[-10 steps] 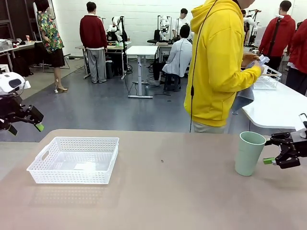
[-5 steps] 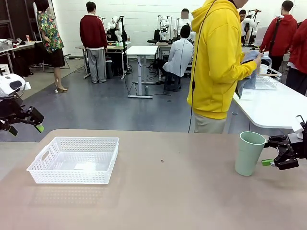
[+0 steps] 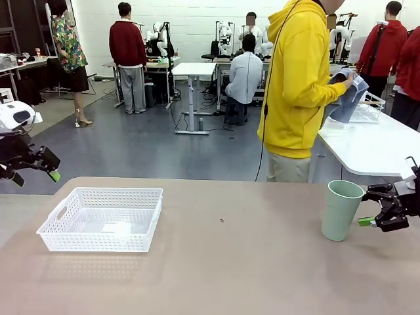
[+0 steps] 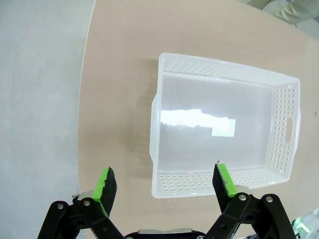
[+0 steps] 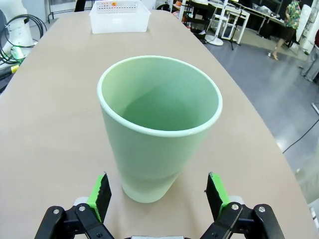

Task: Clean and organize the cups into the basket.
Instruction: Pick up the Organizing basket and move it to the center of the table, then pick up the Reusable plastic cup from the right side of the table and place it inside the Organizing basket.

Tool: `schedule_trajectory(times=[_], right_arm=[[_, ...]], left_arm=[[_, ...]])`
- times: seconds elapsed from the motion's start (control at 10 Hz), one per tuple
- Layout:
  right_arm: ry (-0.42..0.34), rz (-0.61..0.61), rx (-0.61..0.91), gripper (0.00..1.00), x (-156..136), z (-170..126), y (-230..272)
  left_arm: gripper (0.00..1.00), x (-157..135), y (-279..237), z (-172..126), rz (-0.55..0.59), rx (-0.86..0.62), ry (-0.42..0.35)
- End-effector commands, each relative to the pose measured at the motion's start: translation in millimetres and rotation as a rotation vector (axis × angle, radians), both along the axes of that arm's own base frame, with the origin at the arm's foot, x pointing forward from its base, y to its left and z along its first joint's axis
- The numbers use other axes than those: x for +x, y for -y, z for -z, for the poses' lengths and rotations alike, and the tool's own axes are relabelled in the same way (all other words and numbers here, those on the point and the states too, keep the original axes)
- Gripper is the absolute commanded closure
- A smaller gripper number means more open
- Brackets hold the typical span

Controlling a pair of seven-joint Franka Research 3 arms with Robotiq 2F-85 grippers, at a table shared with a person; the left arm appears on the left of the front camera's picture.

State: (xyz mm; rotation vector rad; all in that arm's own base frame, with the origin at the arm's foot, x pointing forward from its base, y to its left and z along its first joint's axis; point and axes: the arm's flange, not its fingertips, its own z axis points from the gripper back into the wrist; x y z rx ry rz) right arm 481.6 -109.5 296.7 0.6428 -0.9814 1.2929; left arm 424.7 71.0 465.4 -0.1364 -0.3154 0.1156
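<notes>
Cup (image 3: 341,210): upright at right of bench (image 3: 230,262), unmoved
Right end effector (image 3: 365,207): wide open, empty, just beside cup, barely shifted
Left end effector (image 3: 34,176): wide open, empty, unmoved
Basket (image 3: 102,220): left, unmoved
Person (image 3: 295,85): cloth (image 3: 344,98) now raised

The left end effector (image 3: 34,176) was matte black with bright green pads (image 4: 106,182), joined to a rounded white wrist housing (image 3: 13,113). The right end effector (image 3: 367,207) matched, with small silver pivot screws (image 5: 53,211).
</notes>
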Motion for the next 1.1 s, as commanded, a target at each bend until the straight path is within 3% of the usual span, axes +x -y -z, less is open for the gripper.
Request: schedule_trajectory(times=[0.0,0.3,0.8,1.0], right_arm=[[-0.017,-0.012,0.029,0.0,6,5,-6],[-0.072,0.015,0.071,0.0,14,12,-5],[-0.091,0.028,0.104,0.0,18,19,-25],[-0.11,0.027,0.096,0.0,21,24,-33]], left_arm=[[0.0,3,4,1,0.045,0.011,-0.104],[0.0,7,2,10,0.091,0.086,-0.16],[0.0,27,-4,34,0.095,0.113,-0.154],[0.0,37,4,52,0.073,0.09,-0.106]])
